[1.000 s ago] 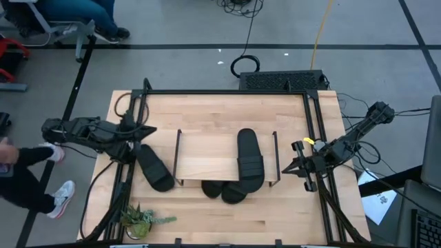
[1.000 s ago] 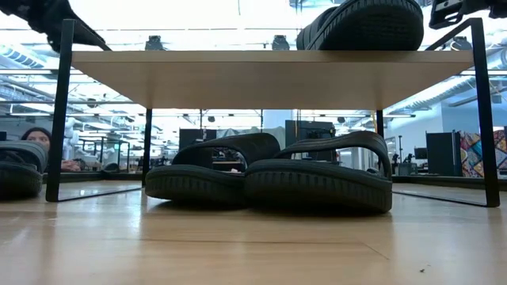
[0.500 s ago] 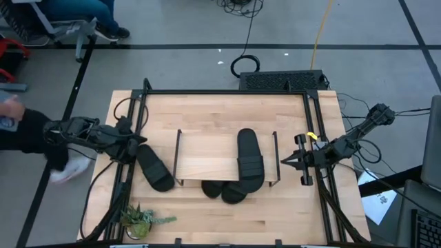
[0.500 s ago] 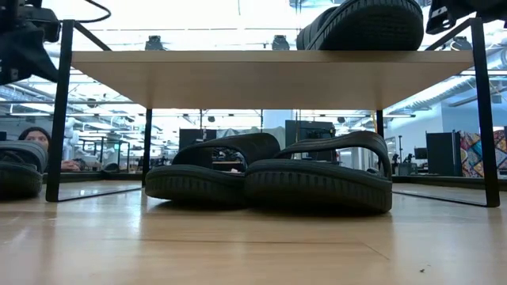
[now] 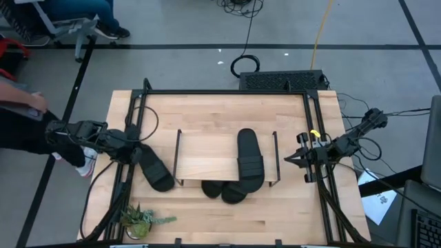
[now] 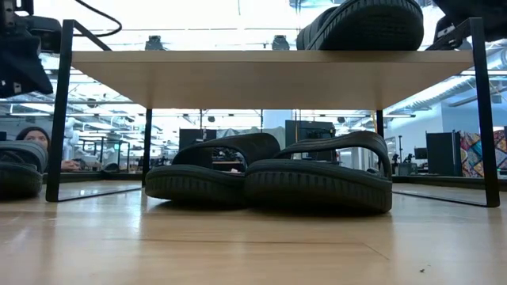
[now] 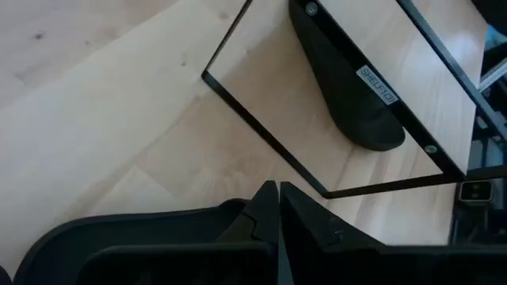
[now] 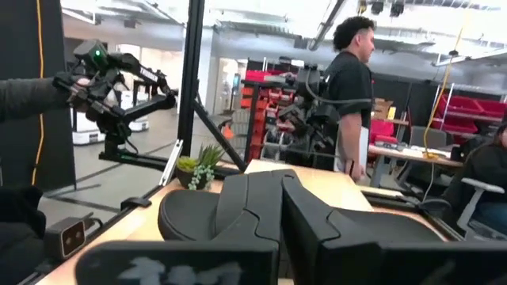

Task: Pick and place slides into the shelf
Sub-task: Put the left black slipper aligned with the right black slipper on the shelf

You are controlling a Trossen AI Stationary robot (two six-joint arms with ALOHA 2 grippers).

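Note:
The shelf stands mid-table. One black slide lies flat on its wooden top, and it also shows in the left wrist view. Two slides rest on their soles on the table under the shelf. Another slide lies on the table left of the shelf. My left gripper is shut and raised above that slide's far end, slanting down. My right gripper is shut, raised to the right of the shelf and pointing at it.
A small potted plant stands at the near left corner. A black frame borders the table. A person stands beside the left edge, and another person shows beyond the table.
My left gripper has moved toward the table's near edge, sunk and rolled, staying shut. My right gripper has shifted a little toward the far edge. The slides and the shelf have kept still. The person at the left has moved.

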